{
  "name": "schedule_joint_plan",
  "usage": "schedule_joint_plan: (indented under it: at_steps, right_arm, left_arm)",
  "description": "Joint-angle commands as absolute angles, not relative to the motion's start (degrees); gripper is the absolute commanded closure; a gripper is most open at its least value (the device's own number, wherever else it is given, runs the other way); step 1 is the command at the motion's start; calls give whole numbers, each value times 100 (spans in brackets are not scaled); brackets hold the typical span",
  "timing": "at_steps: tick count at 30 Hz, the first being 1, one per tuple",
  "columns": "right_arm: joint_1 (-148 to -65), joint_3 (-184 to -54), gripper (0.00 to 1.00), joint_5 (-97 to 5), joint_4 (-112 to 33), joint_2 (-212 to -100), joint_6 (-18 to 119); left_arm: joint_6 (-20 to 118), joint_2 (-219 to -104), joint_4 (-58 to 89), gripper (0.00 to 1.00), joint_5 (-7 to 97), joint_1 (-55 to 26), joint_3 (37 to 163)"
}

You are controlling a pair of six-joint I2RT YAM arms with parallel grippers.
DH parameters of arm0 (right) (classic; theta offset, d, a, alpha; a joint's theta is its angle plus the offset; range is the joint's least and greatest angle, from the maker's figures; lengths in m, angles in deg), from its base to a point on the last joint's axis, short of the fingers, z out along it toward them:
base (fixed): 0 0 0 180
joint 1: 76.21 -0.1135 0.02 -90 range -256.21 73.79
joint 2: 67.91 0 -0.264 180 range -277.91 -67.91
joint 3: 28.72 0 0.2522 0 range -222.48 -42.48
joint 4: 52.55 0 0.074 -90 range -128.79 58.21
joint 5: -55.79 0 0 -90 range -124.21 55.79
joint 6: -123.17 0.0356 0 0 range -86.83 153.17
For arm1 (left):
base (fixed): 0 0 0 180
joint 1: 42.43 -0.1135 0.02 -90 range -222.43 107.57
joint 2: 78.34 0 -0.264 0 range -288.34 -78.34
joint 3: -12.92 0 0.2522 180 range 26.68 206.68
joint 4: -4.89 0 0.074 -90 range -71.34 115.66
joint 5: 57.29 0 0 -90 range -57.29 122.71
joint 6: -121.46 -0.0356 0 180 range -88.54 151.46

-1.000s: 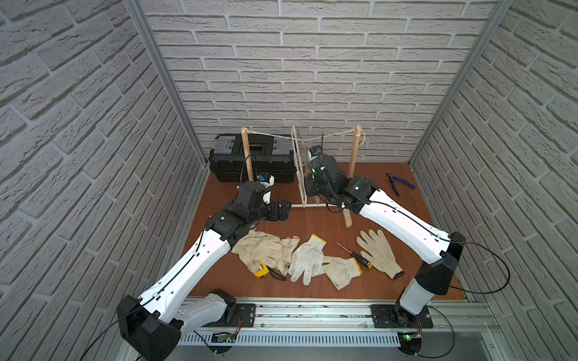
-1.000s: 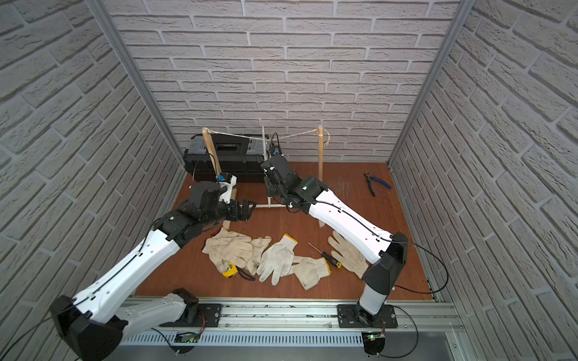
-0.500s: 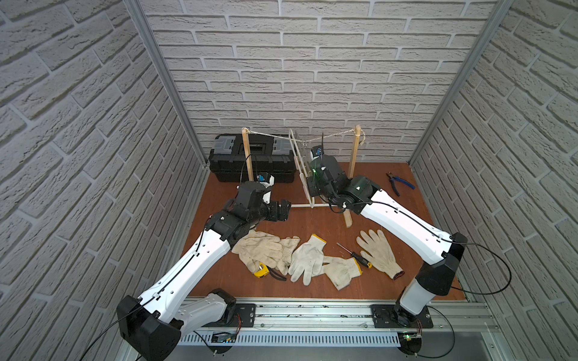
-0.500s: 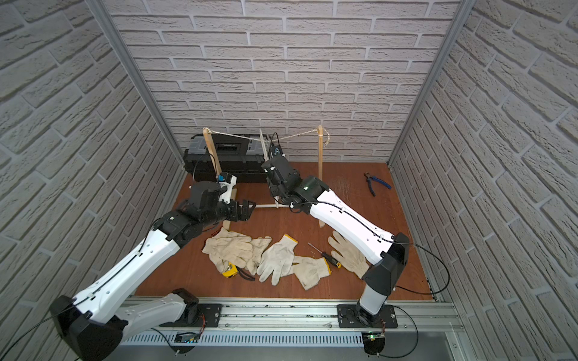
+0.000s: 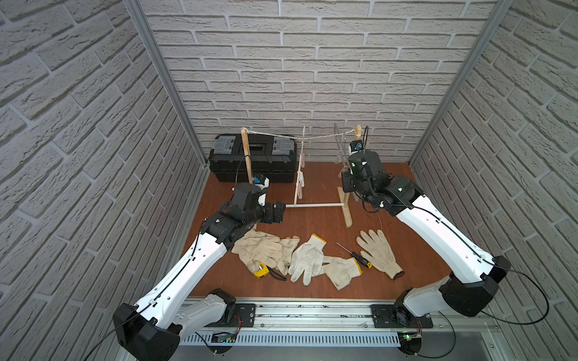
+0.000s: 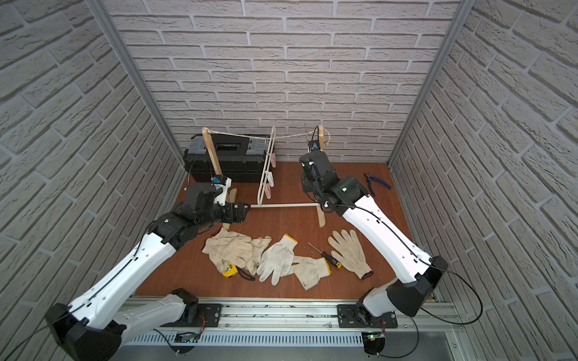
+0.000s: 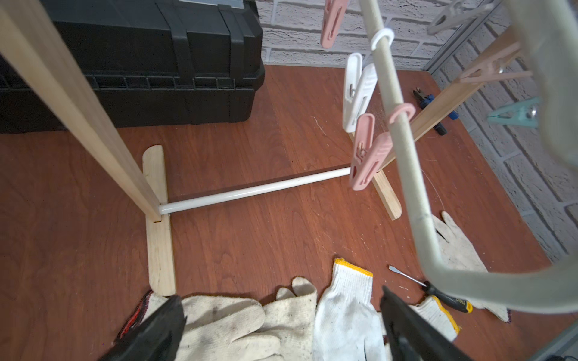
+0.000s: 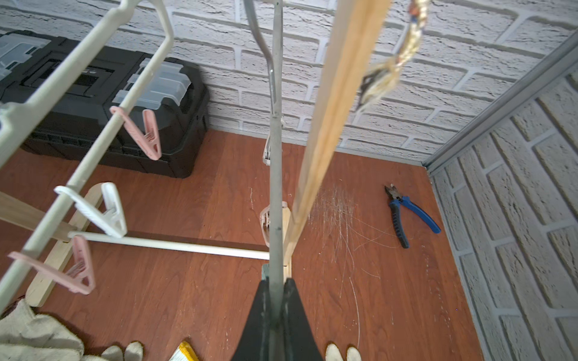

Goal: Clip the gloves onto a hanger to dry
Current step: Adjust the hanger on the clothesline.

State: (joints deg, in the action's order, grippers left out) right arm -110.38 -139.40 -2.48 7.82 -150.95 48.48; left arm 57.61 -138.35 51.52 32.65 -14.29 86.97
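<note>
You've got off-white knit cotton gloves point(image 5: 259, 250), smudged grey-brown, with cuffs edged yellow on some and dark red on one, against a red-brown wood-grain tabletop point(image 5: 312, 225). Your cream plastic hanger point(image 8: 89, 150) carries pink and white plastic pegs point(image 7: 362, 150); the second plastic hanger point(image 8: 276, 187) is dull grey, the wooden stand point(image 5: 345, 212) pale and bare with a white crossbar point(image 5: 312, 205). Note the black plastic toolbox point(image 5: 275, 165) with grey latches, blue-handled pliers point(image 8: 420, 215), a yellow tape measure point(image 5: 259, 271), and pale grey brick-patterned walls point(image 5: 312, 78).
</note>
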Motion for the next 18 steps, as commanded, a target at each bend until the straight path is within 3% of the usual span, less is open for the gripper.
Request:
schedule_joint_plan:
  at_steps: [1, 5, 7, 14, 18]
  right_arm:
    - [-10936, -13899, 97, -165, 789, -14896, 4715]
    - [-10855, -13842, 93, -219, 837, -14834, 4629]
    - [-10846, -13798, 82, -289, 801, -14812, 4609]
    - [-10859, -13737, 69, -529, 702, -14706, 4613]
    - [-10870, -13795, 56, -791, 928, -14570, 4540]
  left_arm:
    - [5577, -13622, 5449, 2, 3105, -1552, 8588]
    - [5530, -13541, 5714, 2, 3019, -1737, 8352]
    - [5629, -13480, 5711, 2, 3054, -1870, 8108]
    - [6269, -13198, 5604, 2, 3112, -2381, 7317]
    - [6729, -12905, 5576, 6, 3019, -2892, 6808]
